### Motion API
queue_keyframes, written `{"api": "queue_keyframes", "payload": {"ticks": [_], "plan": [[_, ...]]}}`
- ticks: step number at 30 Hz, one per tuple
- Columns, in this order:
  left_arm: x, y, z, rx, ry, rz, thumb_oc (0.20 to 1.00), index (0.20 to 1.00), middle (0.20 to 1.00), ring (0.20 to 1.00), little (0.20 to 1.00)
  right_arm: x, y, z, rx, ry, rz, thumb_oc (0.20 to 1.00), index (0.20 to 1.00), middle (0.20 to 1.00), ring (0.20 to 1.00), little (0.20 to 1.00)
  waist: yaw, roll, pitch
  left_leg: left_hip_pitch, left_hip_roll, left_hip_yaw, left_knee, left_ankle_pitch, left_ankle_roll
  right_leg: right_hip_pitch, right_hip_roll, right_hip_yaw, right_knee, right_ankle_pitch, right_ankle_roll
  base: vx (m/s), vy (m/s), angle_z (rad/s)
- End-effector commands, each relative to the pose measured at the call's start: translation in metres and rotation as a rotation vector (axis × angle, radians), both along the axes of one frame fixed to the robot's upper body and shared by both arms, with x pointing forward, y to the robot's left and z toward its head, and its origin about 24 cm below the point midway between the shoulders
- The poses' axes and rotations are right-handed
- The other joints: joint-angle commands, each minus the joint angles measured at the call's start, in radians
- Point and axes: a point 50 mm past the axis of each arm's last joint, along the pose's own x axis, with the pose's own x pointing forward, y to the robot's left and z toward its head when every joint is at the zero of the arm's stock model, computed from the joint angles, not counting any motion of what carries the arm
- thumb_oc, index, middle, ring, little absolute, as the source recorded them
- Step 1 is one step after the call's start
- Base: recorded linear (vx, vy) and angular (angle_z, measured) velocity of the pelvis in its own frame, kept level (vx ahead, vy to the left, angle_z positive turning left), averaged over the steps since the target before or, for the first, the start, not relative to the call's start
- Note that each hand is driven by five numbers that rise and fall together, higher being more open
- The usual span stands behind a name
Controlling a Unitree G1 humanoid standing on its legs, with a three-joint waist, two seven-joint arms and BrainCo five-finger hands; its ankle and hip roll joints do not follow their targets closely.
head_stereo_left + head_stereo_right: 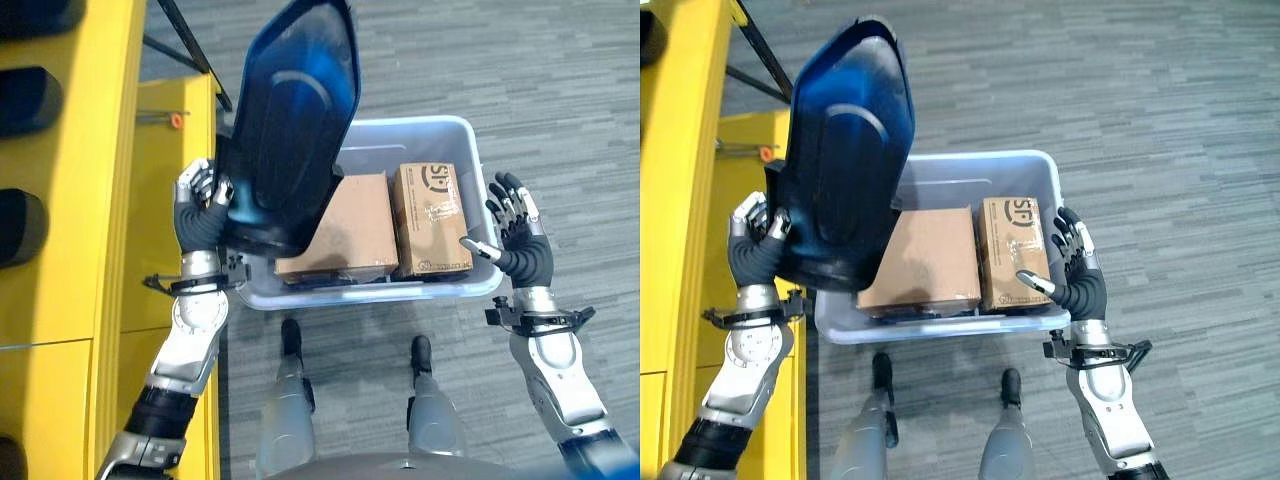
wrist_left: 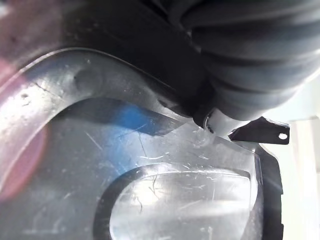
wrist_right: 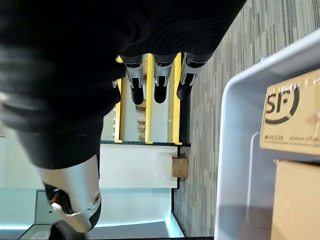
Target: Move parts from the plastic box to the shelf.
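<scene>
A large dark blue moulded plastic part (image 1: 290,120) stands lifted above the left side of the pale plastic box (image 1: 470,140). My left hand (image 1: 200,205) is curled on the part's lower left edge, between the box and the yellow shelf (image 1: 70,200). The part's scratched glossy surface (image 2: 150,175) lies right against that wrist. Two cardboard boxes lie in the plastic box: a plain one (image 1: 340,225) and a printed one (image 1: 430,215). My right hand (image 1: 520,240) is open just outside the box's right rim, holding nothing; its straight fingers (image 3: 160,80) show in the right wrist view.
The yellow shelf runs down the left side, with dark parts (image 1: 20,225) in its upper tiers and a small orange fitting (image 1: 176,120) on a lower board. Grey striped carpet (image 1: 540,70) surrounds the plastic box. More yellow shelving (image 3: 150,115) stands far off in the right wrist view.
</scene>
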Motion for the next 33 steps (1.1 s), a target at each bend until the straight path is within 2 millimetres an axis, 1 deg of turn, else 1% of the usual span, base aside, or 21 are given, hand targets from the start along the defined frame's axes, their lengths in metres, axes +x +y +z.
{"api": "queue_keyframes", "payload": {"ticks": [1, 2, 3, 4, 7, 8, 9, 10, 11, 13, 14, 15, 16, 17, 19, 21, 23, 25, 26, 29, 33], "plan": [[0.007, 0.009, 0.033, -0.029, -0.174, -0.084, 0.2, 0.2, 0.2, 0.2, 0.2, 0.003, -0.001, 0.014, 0.005, -0.068, 0.043, 1.0, 1.0, 1.0, 1.0, 1.0, 0.011, -0.008, -0.028, 0.074, 0.151, -0.047, 0.064, -0.031, -0.034, -0.107, 0.014, 0.057, 0.302, -0.12, -0.035, -0.02, -0.231, 0.01], [0.002, 0.01, 0.024, -0.033, -0.131, -0.096, 0.2, 0.2, 0.2, 0.2, 0.2, 0.006, 0.003, 0.014, 0.002, -0.063, 0.074, 1.0, 1.0, 1.0, 1.0, 1.0, 0.024, 0.007, -0.031, 0.089, 0.175, -0.07, 0.071, -0.008, -0.031, -0.111, 0.048, 0.055, 0.381, -0.17, -0.058, -0.06, -0.321, 0.05], [-0.006, 0.012, 0.013, -0.096, -0.089, -0.117, 0.2, 0.2, 0.2, 0.2, 0.2, 0.009, 0.011, 0.021, -0.02, -0.087, 0.131, 1.0, 1.0, 1.0, 1.0, 1.0, 0.043, 0.019, -0.025, 0.107, 0.199, -0.092, 0.069, 0.041, -0.028, -0.113, 0.083, 0.044, 0.448, -0.213, -0.085, -0.07, -0.348, 0.07], [-0.009, 0.012, 0.009, -0.097, -0.068, -0.114, 0.2, 0.2, 0.2, 0.2, 0.2, 0.01, 0.013, 0.022, -0.021, -0.089, 0.146, 1.0, 1.0, 1.0, 1.0, 1.0, 0.052, 0.025, -0.022, 0.109, 0.211, -0.106, 0.06, 0.078, -0.031, -0.112, 0.102, 0.029, 0.47, -0.235, -0.101, -0.08, -0.299, 0.03], [-0.016, 0.011, -0.005, -0.158, -0.015, -0.133, 0.2, 0.2, 0.2, 0.2, 0.2, 0.013, 0.017, 0.028, -0.049, -0.112, 0.18, 1.0, 1.0, 1.0, 1.0, 1.0, 0.084, 0.04, -0.02, 0.1, 0.225, -0.141, 0.005, 0.192, -0.045, -0.11, 0.132, -0.026, 0.488, -0.261, -0.124, -0.11, -0.236, 0.26], [-0.017, 0.011, -0.007, -0.158, -0.005, -0.127, 0.2, 0.2, 0.2, 0.2, 0.2, 0.014, 0.017, 0.03, -0.057, -0.119, 0.174, 1.0, 1.0, 1.0, 1.0, 1.0, 0.09, 0.042, -0.019, 0.09, 0.222, -0.136, -0.009, 0.224, -0.047, -0.105, 0.129, -0.051, 0.484, -0.265, -0.127, -0.13, -0.221, 0.55], [-0.017, 0.009, -0.009, -0.182, 0.006, -0.145, 0.2, 0.2, 0.2, 0.2, 0.2, 0.015, 0.015, 0.03, -0.072, -0.12, 0.163, 1.0, 1.0, 1.0, 1.0, 1.0, 0.096, 0.044, -0.02, 0.071, 0.215, -0.109, -0.026, 0.257, -0.045, -0.094, 0.122, -0.079, 0.462, -0.26, -0.134, -0.13, -0.228, 0.65], [-0.015, 0.007, -0.014, -0.192, 0.023, -0.156, 0.2, 0.2, 0.2, 0.2, 0.2, 0.017, 0.014, 0.029, -0.108, -0.119, 0.146, 1.0, 1.0, 1.0, 1.0, 1.0, 0.1, 0.043, -0.021, 0.051, 0.198, -0.069, -0.03, 0.265, -0.043, -0.076, 0.11, -0.11, 0.43, -0.245, -0.139, -0.13, -0.21, 0.81], [-0.014, 0.006, -0.015, -0.18, 0.031, -0.157, 0.2, 0.2, 0.2, 0.2, 0.2, 0.018, 0.013, 0.028, -0.129, -0.111, 0.137, 1.0, 1.0, 1.0, 1.0, 1.0, 0.101, 0.033, -0.022, 0.043, 0.175, -0.049, -0.015, 0.24, -0.038, -0.063, 0.094, -0.127, 0.389, -0.221, -0.14, -0.16, -0.205, 1.31], [-0.016, 0.007, -0.016, -0.174, 0.03, -0.153, 0.2, 0.2, 0.2, 0.2, 0.2, 0.019, 0.011, 0.025, -0.127, -0.089, 0.137, 1.0, 1.0, 1.0, 1.0, 1.0, 0.106, 0.015, -0.034, 0.062, 0.113, -0.058, 0.052, 0.153, -0.024, -0.035, 0.067, -0.164, 0.272, -0.15, -0.129, -0.22, -0.229, 1.73], [-0.018, 0.008, -0.015, -0.179, 0.025, -0.152, 0.2, 0.2, 0.2, 0.2, 0.2, 0.017, 0.011, 0.025, -0.158, -0.088, 0.147, 1.0, 1.0, 1.0, 1.0, 1.0, 0.102, -0.001, -0.057, 0.103, 0.079, -0.009, 0.126, 0.081, -0.017, -0.017, 0.052, -0.216, 0.19, -0.104, -0.137, -0.18, -0.192, 1.27], [-0.019, 0.008, -0.016, -0.179, 0.027, -0.151, 0.2, 0.2, 0.2, 0.2, 0.2, 0.016, 0.011, 0.024, -0.158, -0.086, 0.148, 1.0, 1.0, 1.0, 1.0, 1.0, 0.096, 0.0, -0.053, 0.103, 0.078, -0.015, 0.14, 0.07, -0.015, -0.001, 0.052, -0.223, 0.175, -0.099, -0.134, -0.17, -0.177, 1.17], [-0.019, 0.008, -0.013, -0.172, 0.018, -0.154, 0.2, 0.2, 0.2, 0.2, 0.2, 0.016, 0.011, 0.023, -0.162, -0.082, 0.146, 1.0, 1.0, 1.0, 1.0, 1.0, 0.086, -0.002, -0.065, 0.13, 0.074, 0.014, 0.189, 0.039, -0.013, 0.002, 0.048, -0.252, 0.145, -0.077, -0.134, -0.13, -0.094, 1.71], [-0.022, 0.009, -0.014, -0.157, 0.02, -0.157, 0.2, 0.2, 0.2, 0.2, 0.2, 0.015, 0.011, 0.016, -0.142, -0.05, 0.148, 1.0, 1.0, 1.0, 1.0, 1.0, 0.07, 0.001, -0.089, 0.196, 0.067, 0.037, 0.257, -0.004, -0.01, 0.006, 0.045, -0.306, 0.107, -0.054, -0.142, -0.17, -0.112, 1.67], [-0.021, 0.008, -0.013, -0.141, 0.027, -0.157, 0.2, 0.2, 0.2, 0.2, 0.2, 0.013, 0.01, 0.006, -0.101, 0.001, 0.147, 1.0, 1.0, 1.0, 1.0, 1.0, 0.052, 0.006, -0.113, 0.284, 0.032, 0.03, 0.251, -0.056, -0.007, 0.017, 0.037, -0.373, 0.114, -0.043, -0.138, -0.08, -0.008, 1.42], [-0.021, 0.008, -0.017, -0.153, 0.041, -0.152, 0.2, 0.2, 0.2, 0.2, 0.2, 0.01, 0.006, 0.0, -0.075, 0.034, 0.136, 1.0, 1.0, 1.0, 1.0, 1.0, 0.043, 0.025, -0.135, 0.349, 0.017, 0.025, 0.164, -0.132, -0.001, 0.032, 0.041, -0.384, 0.142, -0.069, -0.119, 0.02, 0.086, 0.91], [-0.021, 0.006, -0.022, -0.163, 0.068, -0.161, 0.2, 0.2, 0.2, 0.2, 0.2, 0.005, -0.001, -0.004, -0.059, 0.053, 0.102, 1.0, 1.0, 1.0, 1.0, 1.0, 0.038, 0.039, -0.155, 0.364, 0.003, 0.037, 0.013, -0.151, 0.014, 0.03, 0.002, -0.421, 0.189, -0.055, -0.103, -0.01, 0.274, 0.88], [-0.022, 0.009, -0.02, -0.12, 0.077, -0.154, 0.2, 0.2, 0.2, 0.2, 0.2, 0.005, -0.001, -0.008, -0.037, 0.073, 0.096, 1.0, 1.0, 1.0, 1.0, 1.0, 0.047, 0.036, -0.163, 0.382, -0.041, 0.004, -0.081, -0.167, 0.038, 0.028, -0.038, -0.441, 0.195, -0.011, -0.07, -0.04, 0.344, 1.73], [-0.024, 0.012, -0.02, -0.098, 0.083, -0.136, 0.2, 0.2, 0.2, 0.2, 0.2, 0.005, 0.003, -0.011, -0.033, 0.089, 0.109, 1.0, 1.0, 1.0, 1.0, 1.0, 0.065, 0.026, -0.166, 0.364, -0.082, -0.017, -0.089, -0.191, 0.06, 0.033, -0.078, -0.448, 0.184, 0.033, -0.039, -0.06, 0.319, 1.5], [-0.024, 0.013, -0.019, -0.088, 0.082, -0.129, 0.2, 0.2, 0.2, 0.2, 0.2, 0.008, 0.008, -0.015, -0.015, 0.106, 0.123, 1.0, 1.0, 1.0, 1.0, 1.0, 0.077, 0.014, -0.163, 0.362, -0.113, -0.04, -0.09, -0.199, 0.079, 0.042, -0.111, -0.456, 0.181, 0.061, -0.016, -0.04, 0.225, 0.58], [-0.029, 0.016, -0.019, -0.057, 0.089, -0.114, 0.2, 0.2, 0.2, 0.2, 0.2, 0.009, 0.017, -0.023, -0.033, 0.141, 0.15, 1.0, 1.0, 1.0, 1.0, 1.0, 0.102, -0.013, -0.161, 0.373, -0.185, -0.068, -0.091, -0.223, 0.122, 0.049, -0.171, -0.443, 0.191, 0.114, 0.022, 0.0, 0.212, 0.17]]}}
